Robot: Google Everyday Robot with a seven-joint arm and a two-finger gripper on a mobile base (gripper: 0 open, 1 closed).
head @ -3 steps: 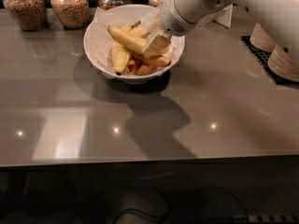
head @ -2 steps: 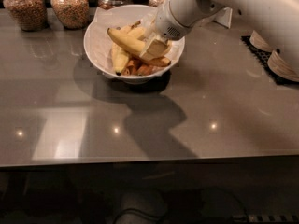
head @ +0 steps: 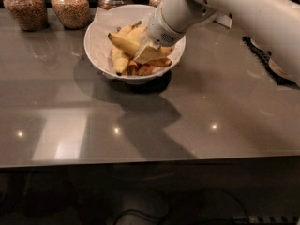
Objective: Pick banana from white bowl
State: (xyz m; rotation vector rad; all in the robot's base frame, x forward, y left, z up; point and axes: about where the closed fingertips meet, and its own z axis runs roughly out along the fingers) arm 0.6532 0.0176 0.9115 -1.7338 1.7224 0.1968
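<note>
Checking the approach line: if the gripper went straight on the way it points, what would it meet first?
Probably the banana in the white bowl: the gripper points down-left at it from close by, though depth is unclear.

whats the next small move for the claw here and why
Probably a short, slow lift straight up: the claw sits low in the wide glossy white bowl, right on the long, slender pale yellow banana, with a shorter plump banana packed close beside it.

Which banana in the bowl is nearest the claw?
The long slender banana lying diagonally across the white bowl, dark tip pointing left; the claw sits around its middle. The shorter plump banana lies left of it, farther away.
</note>
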